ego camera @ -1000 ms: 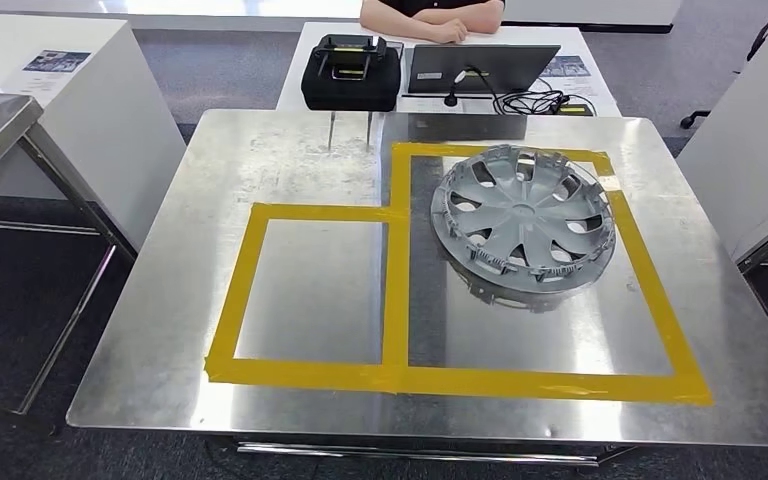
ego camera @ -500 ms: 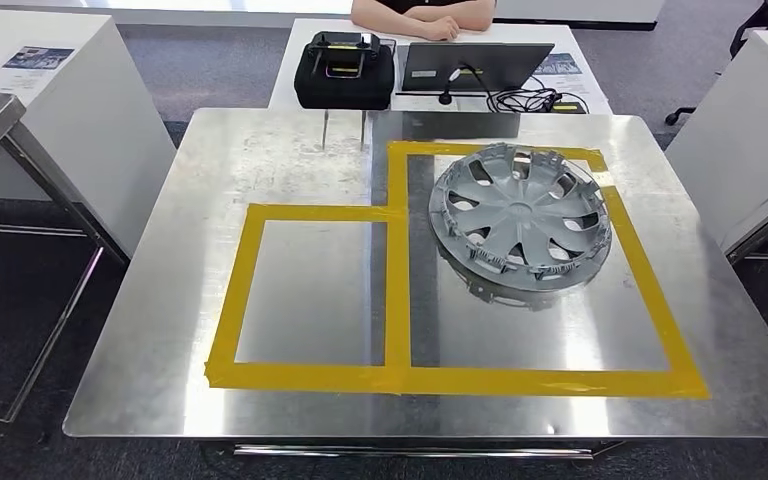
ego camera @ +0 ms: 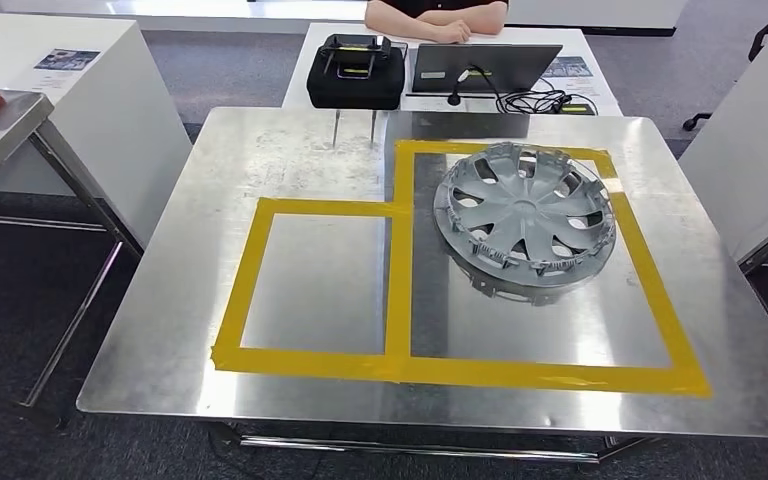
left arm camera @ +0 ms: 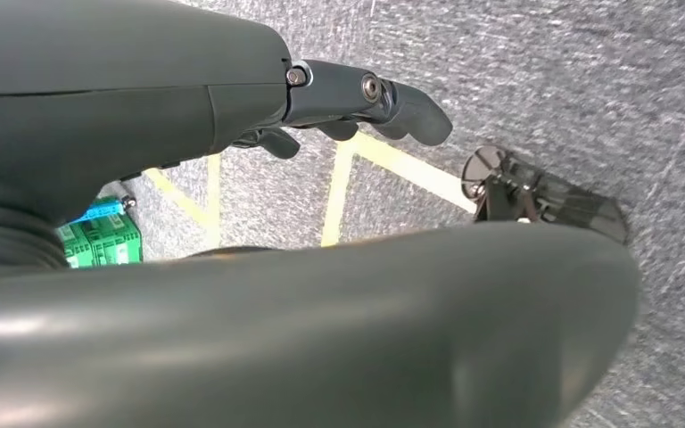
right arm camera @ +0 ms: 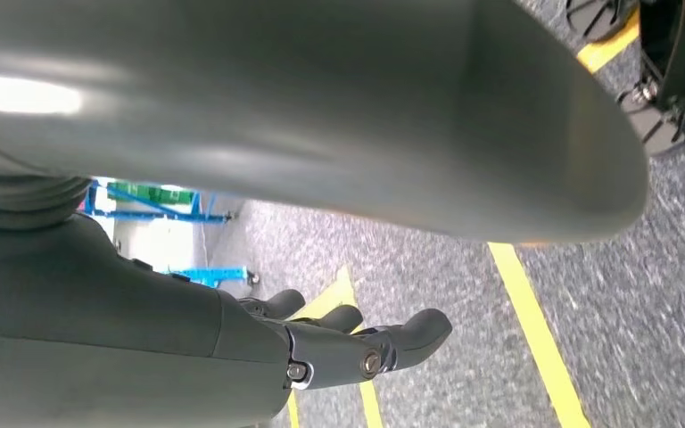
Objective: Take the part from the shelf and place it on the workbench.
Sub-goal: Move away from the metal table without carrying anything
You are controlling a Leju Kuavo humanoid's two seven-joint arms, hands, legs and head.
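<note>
Lying flat inside the larger yellow-taped rectangle [ego camera: 650, 290] on the steel workbench [ego camera: 290, 165], silver spoked plastic wheel cover [ego camera: 526, 218], well apart from both hanging, empty hands, left hand [left arm camera: 357, 102] and right hand [right arm camera: 357, 343], fingers loosely apart, grasping nothing.

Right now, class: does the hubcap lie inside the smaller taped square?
No, the hubcap lies in the larger yellow-taped rectangle, beside the smaller square.

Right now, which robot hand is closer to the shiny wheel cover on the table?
Right, probably. The wheel cover lies on the right side of the table. The left hand and the right hand both hang over the floor, away from it.
</note>
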